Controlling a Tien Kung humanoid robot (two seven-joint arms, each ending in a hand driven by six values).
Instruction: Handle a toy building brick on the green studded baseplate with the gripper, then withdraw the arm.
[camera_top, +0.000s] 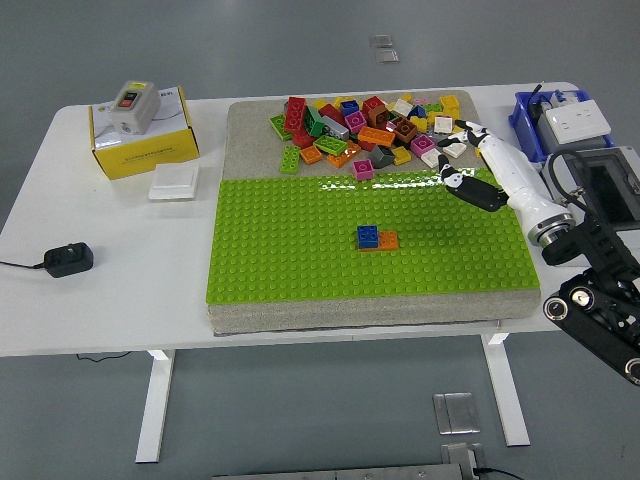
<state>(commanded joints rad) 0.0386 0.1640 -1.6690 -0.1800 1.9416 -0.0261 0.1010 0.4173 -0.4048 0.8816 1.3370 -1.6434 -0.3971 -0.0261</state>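
Head view shows me the right hand (478, 170), white with dark fingertips, hanging over the far right corner of the green studded baseplate (290, 250), close to the loose pile of mixed coloured bricks (375, 128) on the grey mat (250, 125). Its fingers (452, 178) are loosely spread and I see nothing held between them. The small blue brick (368, 236), joined to a small orange brick (387, 240) on its right, sits on the baseplate near the middle, well apart from the fingers, off to their left and nearer me. On the white tabletop (110, 290) I also see a yellow box (143, 135) and a black plug adapter (68, 260).
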